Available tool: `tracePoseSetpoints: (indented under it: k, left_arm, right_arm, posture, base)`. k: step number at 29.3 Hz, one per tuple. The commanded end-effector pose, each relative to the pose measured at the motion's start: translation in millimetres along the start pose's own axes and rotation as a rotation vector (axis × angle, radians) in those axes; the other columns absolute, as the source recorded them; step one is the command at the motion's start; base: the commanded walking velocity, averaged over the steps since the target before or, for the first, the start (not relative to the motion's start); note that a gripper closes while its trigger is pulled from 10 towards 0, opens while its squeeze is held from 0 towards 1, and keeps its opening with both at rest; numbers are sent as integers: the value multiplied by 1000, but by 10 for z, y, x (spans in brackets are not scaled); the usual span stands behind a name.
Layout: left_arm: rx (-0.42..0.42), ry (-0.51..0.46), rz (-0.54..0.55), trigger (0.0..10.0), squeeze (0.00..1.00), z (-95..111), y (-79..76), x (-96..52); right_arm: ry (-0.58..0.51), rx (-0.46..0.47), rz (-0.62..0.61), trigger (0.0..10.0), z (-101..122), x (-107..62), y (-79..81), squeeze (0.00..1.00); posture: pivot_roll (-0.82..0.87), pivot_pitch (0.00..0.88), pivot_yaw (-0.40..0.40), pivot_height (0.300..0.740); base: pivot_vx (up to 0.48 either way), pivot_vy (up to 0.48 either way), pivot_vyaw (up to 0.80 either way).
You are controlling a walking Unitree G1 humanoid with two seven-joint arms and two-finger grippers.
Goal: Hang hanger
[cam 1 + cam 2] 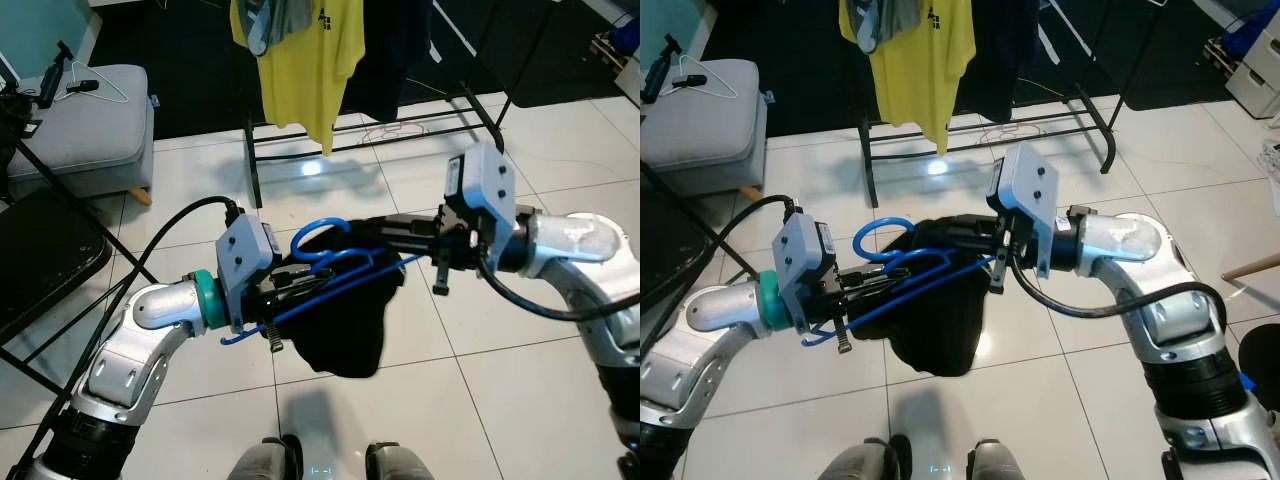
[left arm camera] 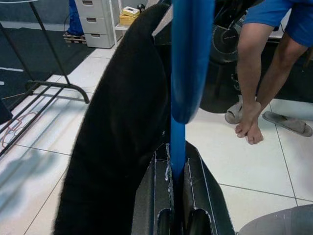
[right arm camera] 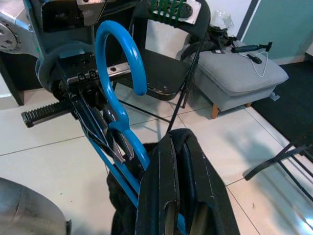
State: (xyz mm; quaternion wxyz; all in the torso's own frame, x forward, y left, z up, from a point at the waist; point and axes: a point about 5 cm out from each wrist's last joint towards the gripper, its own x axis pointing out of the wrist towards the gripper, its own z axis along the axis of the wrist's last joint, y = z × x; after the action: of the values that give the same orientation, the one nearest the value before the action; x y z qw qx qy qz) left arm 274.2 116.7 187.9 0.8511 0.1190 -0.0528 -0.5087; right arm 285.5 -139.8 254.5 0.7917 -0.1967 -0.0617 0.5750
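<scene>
Between the two pincers the blue hanger (image 1: 330, 262) lies crosswise, clamped by left pincer (image 1: 285, 290) while right pincer (image 1: 405, 235) grips the black garment, with the rack (image 1: 400, 125) ahead.

Both arms raised, bent inward, wrists facing. Left tool (image 1: 300, 285) clamped tight on something thin; right tool (image 1: 395, 238) pointing back at it, fingers pressed together.

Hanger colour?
Blue hanger, carrying a black garment; clearest in the right eye view.
</scene>
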Motion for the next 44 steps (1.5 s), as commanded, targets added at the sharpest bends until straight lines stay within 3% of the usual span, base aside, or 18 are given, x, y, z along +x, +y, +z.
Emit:
tracePoseSetpoints:
  k: [1, 6, 8, 10, 18, 20, 27, 29, 34, 36, 39, 44]
  left_arm:
    - [-2, 26, 15, 10000, 0, -35, -8, -18]
    - [54, 117, -78, 10000, 0, -116, -49, -225]
    - [91, 223, -146, 10000, 0, -199, -72, -480]
    - [105, 299, -140, 10000, 0, -254, -32, -655]
    - [126, 378, -59, 10000, 0, -298, 117, -820]
    - [159, 428, -13, 10000, 0, -305, 240, -942]
    - [192, 481, -28, 10000, 0, -282, 342, -1084]
    - [216, 528, -36, 10000, 0, -262, 419, -1216]
    - [282, 542, 53, 10000, 0, -229, 577, -1268]
    - [355, 502, 174, 10000, 0, -189, 719, -1171]
    - [430, 465, 233, 10000, 0, -159, 793, -1059]
    - [468, 422, 213, 10000, 0, -133, 786, -945]
  right_arm:
    - [-46, -30, 7, 10000, 107, 7, -16, 0]
    - [46, -48, -23, 10000, -30, -100, -60, 0]
    - [101, -38, -51, 10000, -142, -195, -54, 0]
    - [118, -21, -71, 10000, -192, -245, -34, 0]
    - [120, 9, -83, 10000, -222, -295, 24, 0]
    - [128, 26, -74, 10000, -243, -334, 81, 0]
    - [148, 34, -63, 10000, -269, -379, 93, 0]
    - [191, 45, -75, 10000, -337, -452, 86, 0]
    - [250, 47, -67, 10000, -433, -508, 127, 0]
    - [253, 65, -28, 10000, -442, -478, 195, 0]
    - [266, 72, 13, 10000, -455, -454, 259, 0]
    - [300, 80, 64, 10000, -494, -472, 315, 0]
  posture:
    - [-98, 100, 100, 740]
    - [-95, 103, 97, 740]
    - [-88, 109, 102, 740]
    - [-88, 109, 102, 740]
    - [-81, 115, 106, 740]
    - [-83, 113, 107, 740]
    - [-84, 108, 107, 740]
    - [-78, 106, 105, 740]
    - [-76, 104, 104, 740]
    - [-82, 100, 104, 740]
    - [-87, 98, 103, 740]
    - [-89, 97, 104, 740]
  base:
    - [0, 0, 0]
    - [0, 0, 0]
    - [0, 0, 0]
    - [0, 0, 0]
    - [0, 0, 0]
    - [0, 0, 0]
    - [0, 0, 0]
    - [0, 0, 0]
    - [0, 0, 0]
    - [0, 0, 0]
    - [0, 0, 0]
    - [0, 0, 0]
